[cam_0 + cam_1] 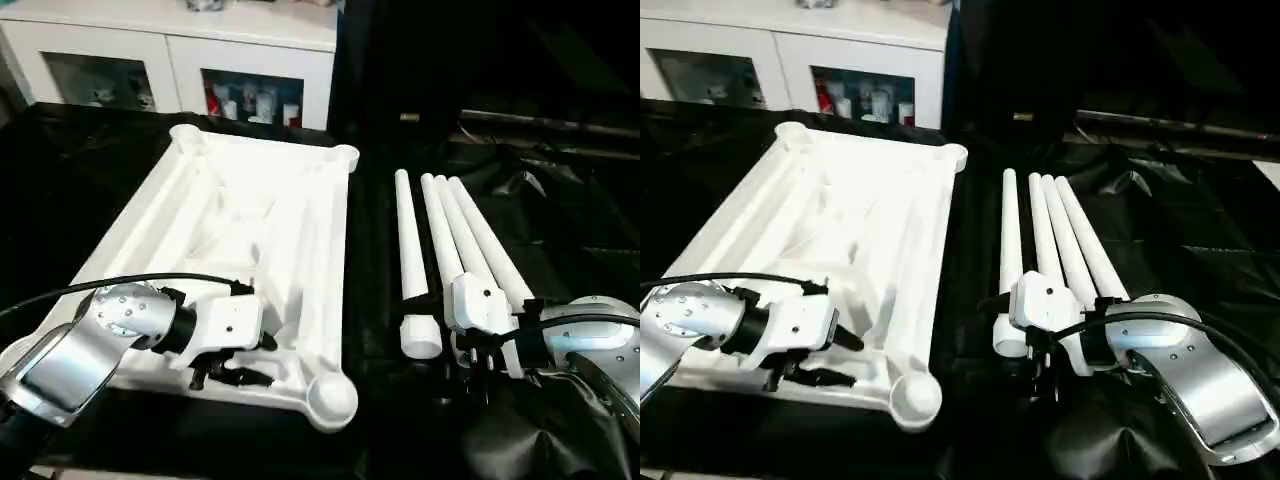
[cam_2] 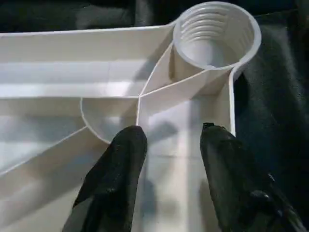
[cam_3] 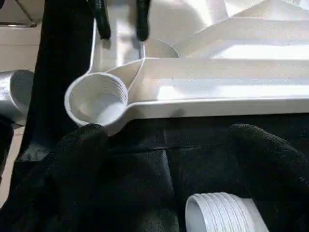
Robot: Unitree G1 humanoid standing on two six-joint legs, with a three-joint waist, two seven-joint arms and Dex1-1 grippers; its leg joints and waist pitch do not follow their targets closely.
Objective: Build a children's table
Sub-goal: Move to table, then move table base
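While no brand, label or readable writing shows on any item, the stock reads as follows.

Tabletop (image 1: 250, 230): white plastic, lying underside up on the black-draped desk (image 1: 380, 300), ribs and raised rim showing, round sockets at the corners.

Near corner socket (image 2: 215, 36): threaded inside; the head views give it as a plain round cup (image 1: 330, 398), while the left wrist view shows the thread rings and the ribs running into it.

Legs (image 1: 450, 240): four long tapered white tubes, side by side on the desk to the right of the tabletop, apart from it.

Leg end (image 3: 224, 212): ridged collar, seen close in the right wrist view; the head views show it as a thicker cap (image 1: 421, 335).

Left gripper (image 2: 169, 145): over the tabletop's near edge, just beside the corner socket; jaws partly apart, astride a rib and the rim wall, nothing gripped. The right wrist view shows it (image 3: 120, 21) from the far side of the socket.

Right gripper (image 3: 169, 159): at the near ends of the legs; jaws spread wide, holding nothing.

Cabinet (image 1: 170, 60): white, glass-fronted, behind the desk; contents too small to read.
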